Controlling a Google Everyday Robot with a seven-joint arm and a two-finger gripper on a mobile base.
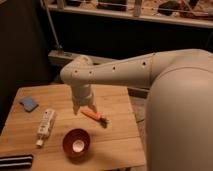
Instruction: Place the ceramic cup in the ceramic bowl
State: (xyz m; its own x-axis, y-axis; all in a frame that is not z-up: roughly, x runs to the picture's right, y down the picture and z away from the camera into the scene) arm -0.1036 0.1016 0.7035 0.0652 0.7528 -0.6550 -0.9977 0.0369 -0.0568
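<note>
Inside bowl (69, 139), upright cup (78, 145); gripper (84, 110) above

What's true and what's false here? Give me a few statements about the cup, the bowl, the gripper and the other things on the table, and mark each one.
1. The ceramic cup sits inside the ceramic bowl. True.
2. The carrot lies in the bowl. False: it lies on the wooden table, beyond the bowl.
3. The gripper hangs open above the table, right by the carrot, holding nothing. True.
4. The blue pad is at the table's right edge. False: it is near the far left corner.
5. The white tube lies on the table, left of the bowl in the picture. True.
</note>
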